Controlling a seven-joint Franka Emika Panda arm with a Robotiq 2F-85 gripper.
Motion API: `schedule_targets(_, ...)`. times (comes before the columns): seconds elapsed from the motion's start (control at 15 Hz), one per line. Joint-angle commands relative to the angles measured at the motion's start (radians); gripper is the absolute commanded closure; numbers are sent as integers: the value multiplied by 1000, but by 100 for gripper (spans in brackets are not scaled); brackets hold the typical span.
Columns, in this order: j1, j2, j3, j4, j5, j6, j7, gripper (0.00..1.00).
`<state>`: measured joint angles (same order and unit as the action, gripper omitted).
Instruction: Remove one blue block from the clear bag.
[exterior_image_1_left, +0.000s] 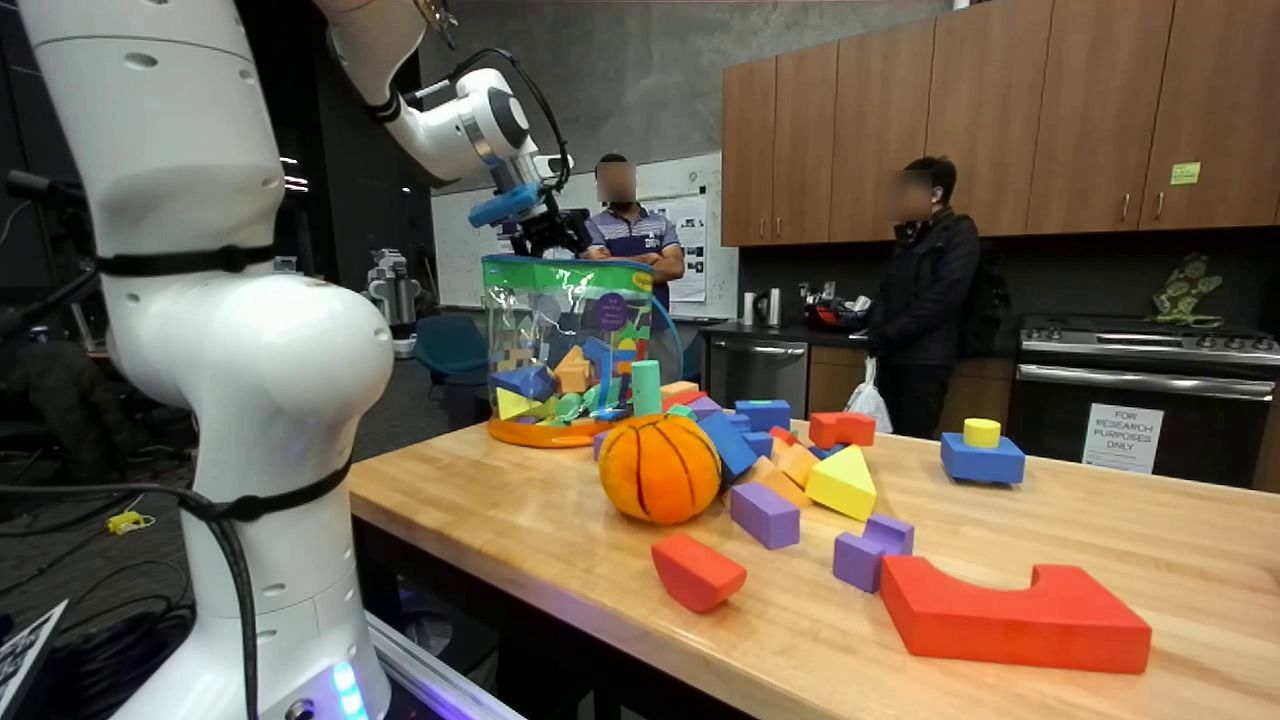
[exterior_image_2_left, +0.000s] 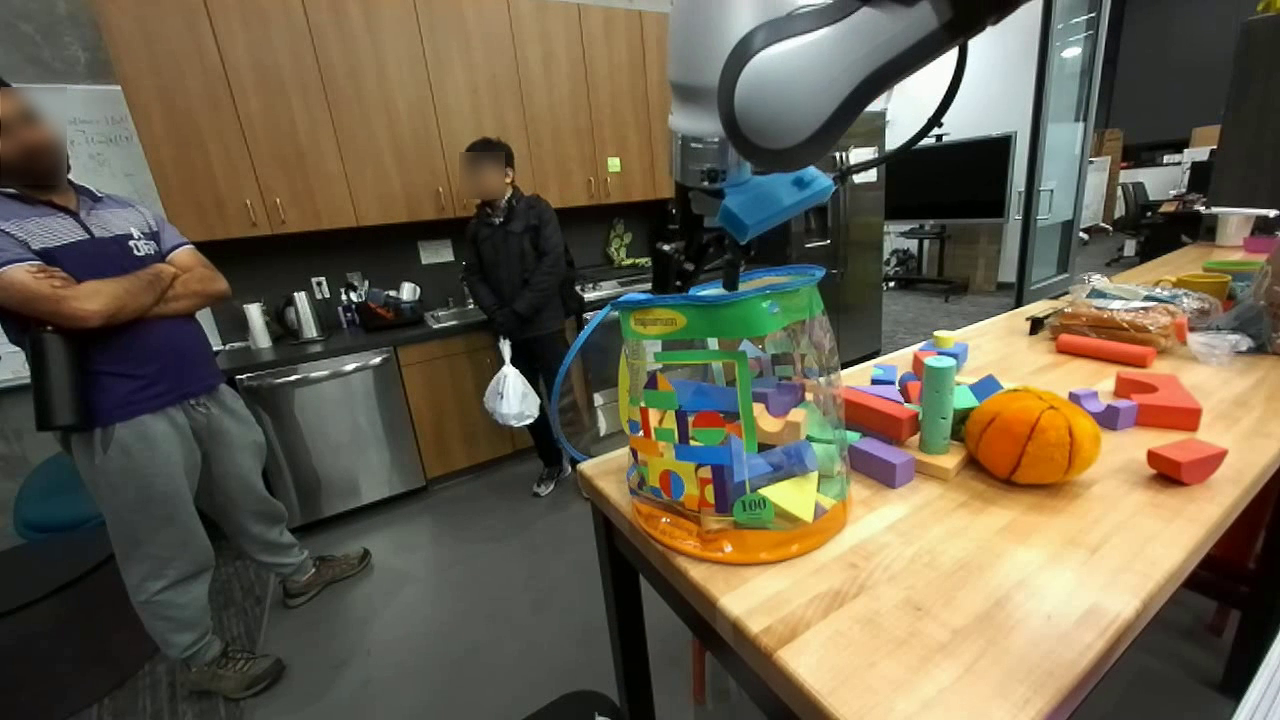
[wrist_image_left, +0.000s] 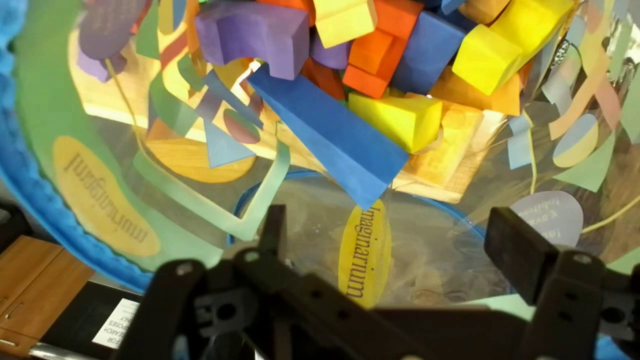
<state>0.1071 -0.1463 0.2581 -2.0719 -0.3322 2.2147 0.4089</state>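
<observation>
Wooden cabinets (exterior_image_2_left: 390, 110) hang in the background, past a pale wood counter (exterior_image_2_left: 950, 590). The jaws are spread wide apart, right at the mouth of the clear bag (exterior_image_2_left: 735, 318) in both exterior views. In the wrist view the blue block (wrist_image_left: 328, 136) lies aslant inside the bag, below the jaws and apart from them; a purple arch (wrist_image_left: 255, 31) overlaps its far end and a yellow block (wrist_image_left: 397, 117) sits just beside its long side. The bag stands upright near a corner of the counter. Near it, a green cylinder (exterior_image_2_left: 937, 405) stands upright just beside an orange ball (exterior_image_2_left: 1033, 437). Farther along, in an exterior view, a yellow cylinder (exterior_image_1_left: 981, 433) rests on a blue slab (exterior_image_1_left: 983, 463), and a large red block (exterior_image_1_left: 1010, 630) lies just beside a second purple arch (exterior_image_1_left: 858, 563). Beyond the counter stand a person (exterior_image_2_left: 140, 385) with folded arms and another person (exterior_image_2_left: 525, 265) dressed in black, holding a white bag (exterior_image_2_left: 512, 390).
</observation>
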Motion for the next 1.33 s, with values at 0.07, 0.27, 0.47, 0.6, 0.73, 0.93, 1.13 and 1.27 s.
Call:
schedule_targets(0.07, 4, 6, -11, -34, -58, 86, 54, 0)
schedule_targets(0.27, 10, 15, -14, -23, -48, 77, 39, 0)
schedule_targets(0.47, 10, 16, -14, -23, -48, 76, 39, 0)
schedule_targets(0.6, 8, 20, -19, -26, -40, 68, 23, 0)
schedule_targets(0.73, 10, 36, -21, -32, -37, 76, 18, 0)
schedule_targets(0.93, 11, 75, -19, -39, -63, 97, 41, 0)
schedule_targets(1.13, 12, 108, -22, -32, -138, 105, 96, 0)
schedule_targets(1.27, 17, 119, -28, -33, -182, 103, 126, 0)
